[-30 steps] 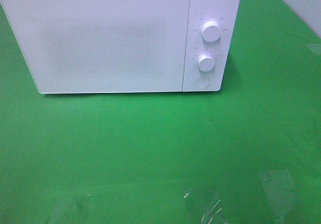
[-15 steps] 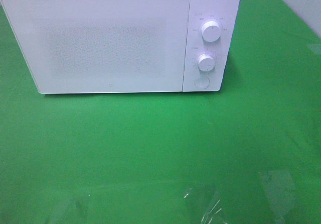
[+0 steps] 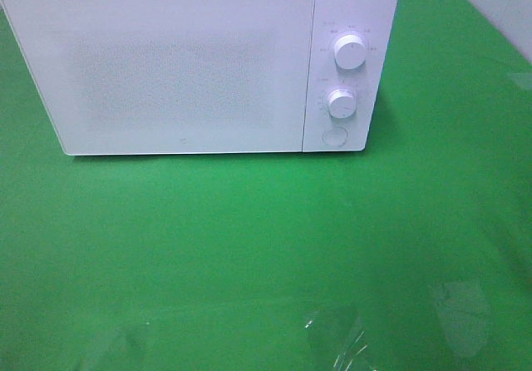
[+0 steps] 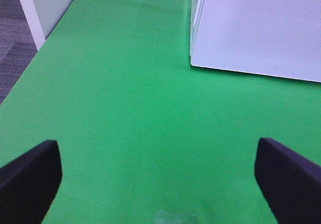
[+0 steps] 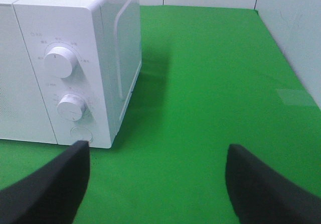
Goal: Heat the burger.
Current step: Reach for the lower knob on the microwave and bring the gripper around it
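Observation:
The burger is out of view in every frame. A white microwave (image 3: 199,63) stands at the back of the green table with its door shut; two round knobs (image 3: 350,52) and a round button (image 3: 334,137) are on its right panel. In the left wrist view my left gripper (image 4: 158,171) is open over bare green cloth, with the microwave's left front corner (image 4: 256,33) ahead of it. In the right wrist view my right gripper (image 5: 156,176) is open and empty, in front of the microwave's control panel (image 5: 65,83). Neither gripper shows in the exterior high view.
A green cloth (image 3: 249,246) covers the table. Clear tape patches (image 3: 337,338) shine near its front edge. A white wall panel (image 5: 296,38) borders the table on the right, and a white post (image 4: 42,5) stands beyond the left edge by grey floor.

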